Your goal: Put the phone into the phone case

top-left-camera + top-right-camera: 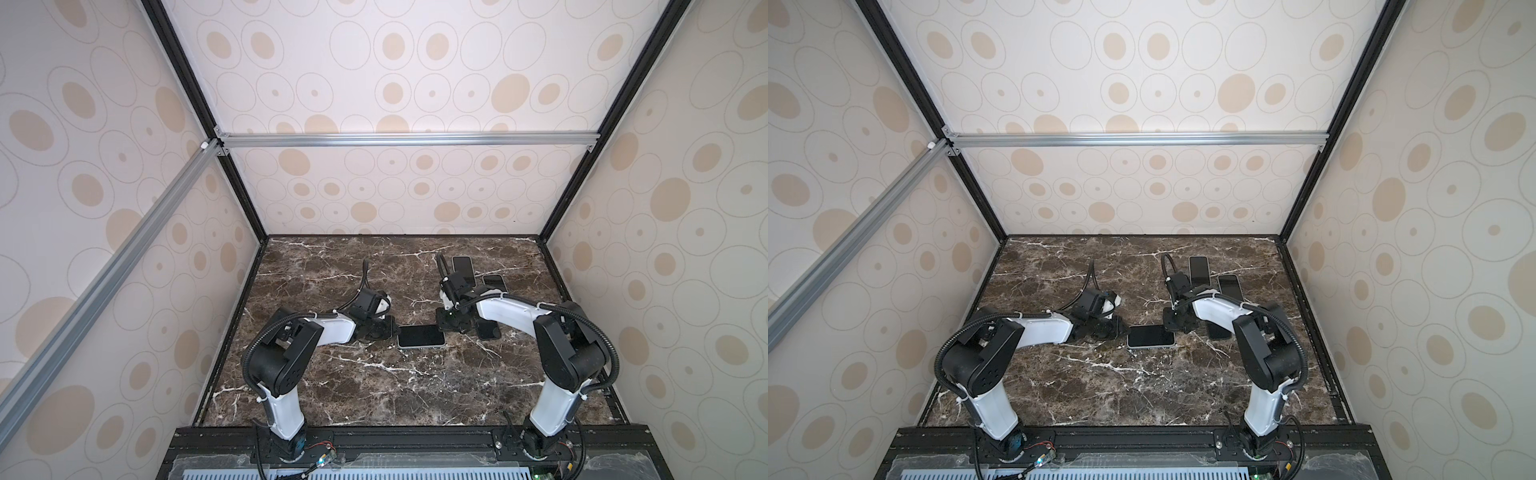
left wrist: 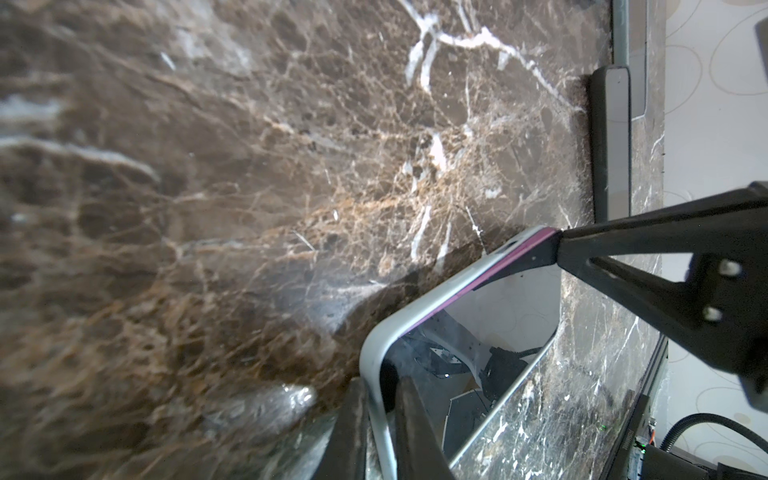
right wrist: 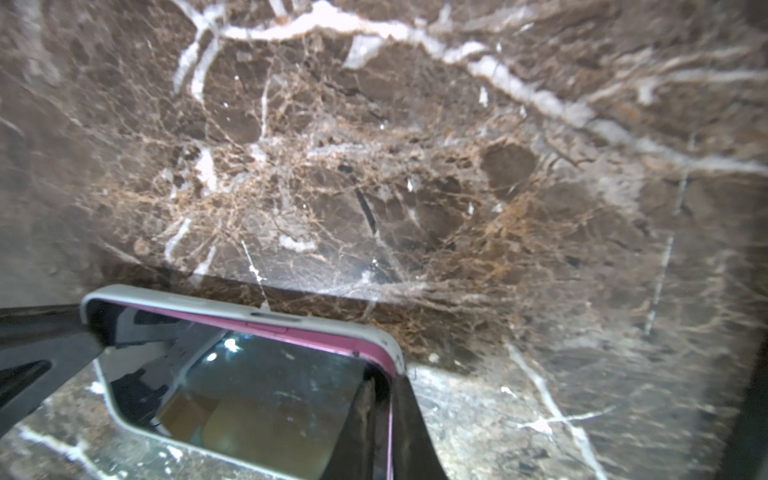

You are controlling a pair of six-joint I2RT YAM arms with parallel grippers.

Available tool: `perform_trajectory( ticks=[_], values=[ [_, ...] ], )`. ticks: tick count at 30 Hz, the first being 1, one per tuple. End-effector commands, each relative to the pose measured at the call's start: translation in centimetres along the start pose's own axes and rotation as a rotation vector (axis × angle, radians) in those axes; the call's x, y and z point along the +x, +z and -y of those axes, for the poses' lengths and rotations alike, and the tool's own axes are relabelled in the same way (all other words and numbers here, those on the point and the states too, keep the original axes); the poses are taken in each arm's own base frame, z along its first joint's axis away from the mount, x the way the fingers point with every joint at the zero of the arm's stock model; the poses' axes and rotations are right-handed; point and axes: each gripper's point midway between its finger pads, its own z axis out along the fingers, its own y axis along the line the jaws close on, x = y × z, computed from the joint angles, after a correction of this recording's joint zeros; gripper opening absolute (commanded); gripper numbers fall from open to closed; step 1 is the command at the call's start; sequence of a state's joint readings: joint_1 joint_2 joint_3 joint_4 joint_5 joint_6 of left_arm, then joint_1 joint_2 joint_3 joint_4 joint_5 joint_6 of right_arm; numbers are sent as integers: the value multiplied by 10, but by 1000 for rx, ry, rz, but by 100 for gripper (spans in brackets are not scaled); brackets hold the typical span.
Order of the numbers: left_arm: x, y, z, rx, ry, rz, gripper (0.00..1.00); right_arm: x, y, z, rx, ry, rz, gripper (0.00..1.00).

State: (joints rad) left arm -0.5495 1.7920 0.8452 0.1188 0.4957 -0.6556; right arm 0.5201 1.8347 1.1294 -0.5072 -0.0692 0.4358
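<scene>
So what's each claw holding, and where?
Both pinch the phone case with the phone in it: left claw on one short end's rim, right claw on the opposite end's corner.

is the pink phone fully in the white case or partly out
Partly out: the pink phone shows its edge raised above the rim of the white case along one side and corner.

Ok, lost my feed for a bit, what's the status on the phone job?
Left tool shut on case end, right tool shut on phone at opposite end. Phone in case, pink edge showing along one side. Spare phones off right, apart.
</scene>
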Motion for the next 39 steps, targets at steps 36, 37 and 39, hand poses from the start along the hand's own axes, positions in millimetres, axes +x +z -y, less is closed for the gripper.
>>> perform_trajectory(
  ticks=[36,37,39],
  values=[
    [22,14,-11,-10,-39,-70,14,168,120,59,188,33,-581,7],
    [21,14,-12,-12,-39,-70,14,169,120,59,186,33,-582,7],
    [22,14,-12,-17,-35,-70,14,168,118,58,184,35,-570,7]
  ],
)
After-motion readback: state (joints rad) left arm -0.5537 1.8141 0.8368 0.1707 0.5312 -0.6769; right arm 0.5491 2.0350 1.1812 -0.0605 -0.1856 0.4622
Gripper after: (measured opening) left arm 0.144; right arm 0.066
